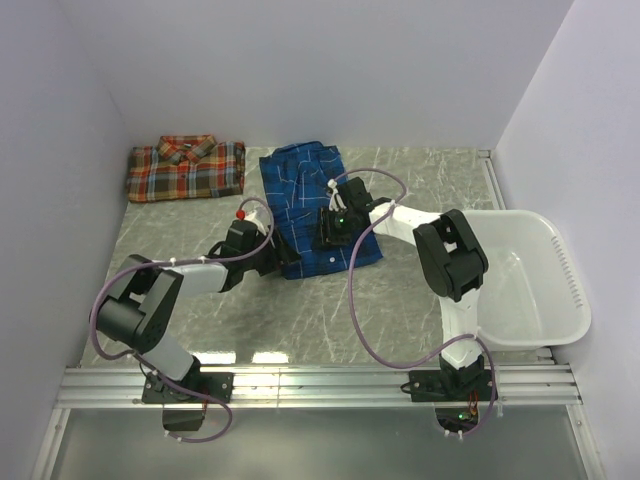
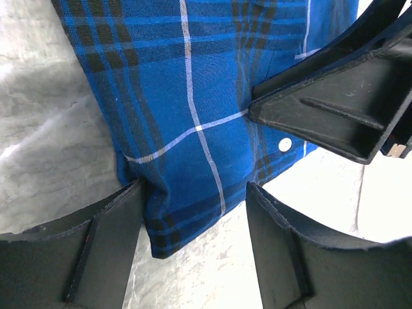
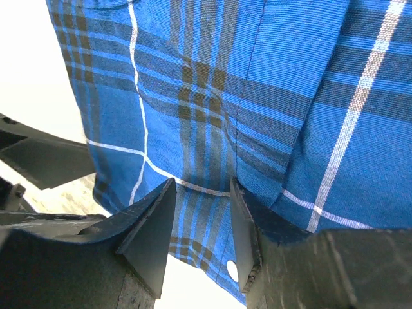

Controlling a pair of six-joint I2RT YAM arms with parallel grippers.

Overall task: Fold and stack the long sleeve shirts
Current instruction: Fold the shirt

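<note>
The blue plaid long sleeve shirt (image 1: 312, 205) lies partly folded on the table's middle. The red-orange plaid shirt (image 1: 187, 168) rests folded at the back left. My left gripper (image 1: 279, 260) sits at the blue shirt's near left corner. In the left wrist view the left gripper (image 2: 193, 199) is open, with that corner of the shirt (image 2: 187, 116) between its fingers (image 2: 96, 244) and against the left one. My right gripper (image 1: 334, 238) is at the near hem. There the right gripper (image 3: 201, 206) stands part open over the cloth of the blue shirt (image 3: 212, 96), a white button beside its right finger (image 3: 248, 238).
A white plastic basket (image 1: 560, 270) stands at the right, close to the right arm's elbow. Grey marbled tabletop (image 1: 400, 300) shows near the arms. White walls close in the back and sides. The two grippers are close together, the right gripper (image 2: 341, 109) showing in the left wrist view.
</note>
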